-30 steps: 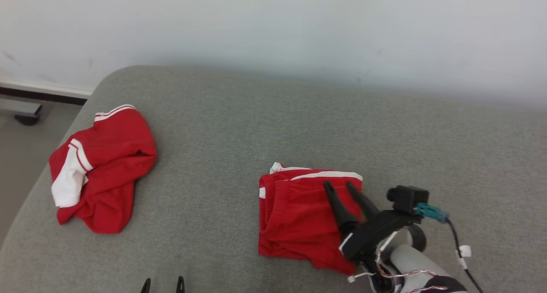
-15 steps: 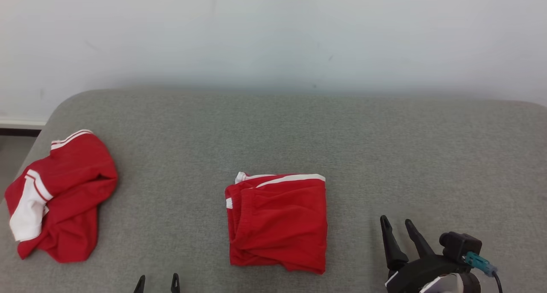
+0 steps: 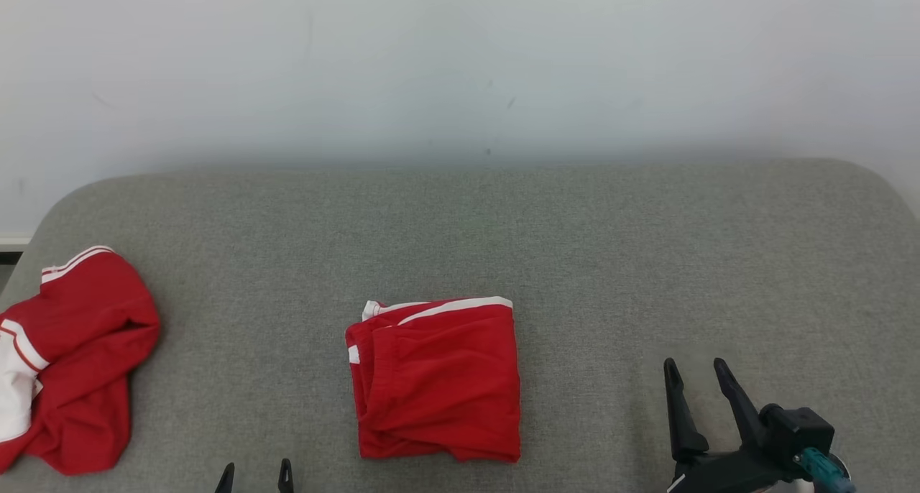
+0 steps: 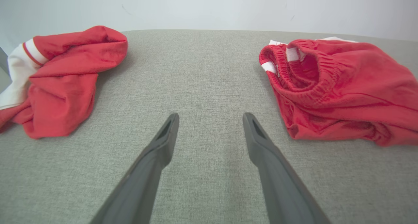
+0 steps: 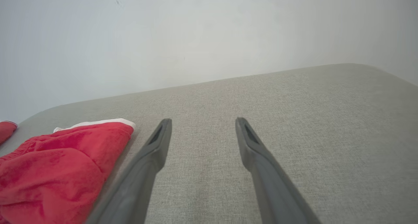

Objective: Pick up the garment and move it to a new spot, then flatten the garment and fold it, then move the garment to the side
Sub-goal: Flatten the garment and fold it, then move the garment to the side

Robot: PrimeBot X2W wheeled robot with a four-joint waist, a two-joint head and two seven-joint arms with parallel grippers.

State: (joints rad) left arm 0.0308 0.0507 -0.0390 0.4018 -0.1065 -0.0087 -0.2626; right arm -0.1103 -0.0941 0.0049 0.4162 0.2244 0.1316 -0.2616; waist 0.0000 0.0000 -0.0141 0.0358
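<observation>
A red garment [image 3: 438,385] with white trim lies folded into a neat rectangle on the grey cushion [image 3: 611,263], near its front middle. In the left wrist view this folded garment [image 4: 343,87] is to the right of my left gripper [image 4: 210,118], which is open and empty a little way above the bare cushion. My left gripper [image 3: 256,471] peeks in at the head view's bottom edge. To the right of the garment, clear of it, my right gripper [image 3: 696,369] stands open and empty. In the right wrist view the garment [image 5: 55,171] lies left of my right gripper [image 5: 202,121].
A second red and white garment [image 3: 72,356] lies crumpled at the cushion's left end, also seen as a crumpled heap [image 4: 62,77] in the left wrist view. A pale wall [image 3: 460,62] runs behind. The cushion's corners are rounded, and bare grey fabric spreads right of the folded garment.
My right gripper has drawn back off the folded garment to its right and stands apart from it. The head camera has swung, shifting the whole picture left. The garments lie as before.
</observation>
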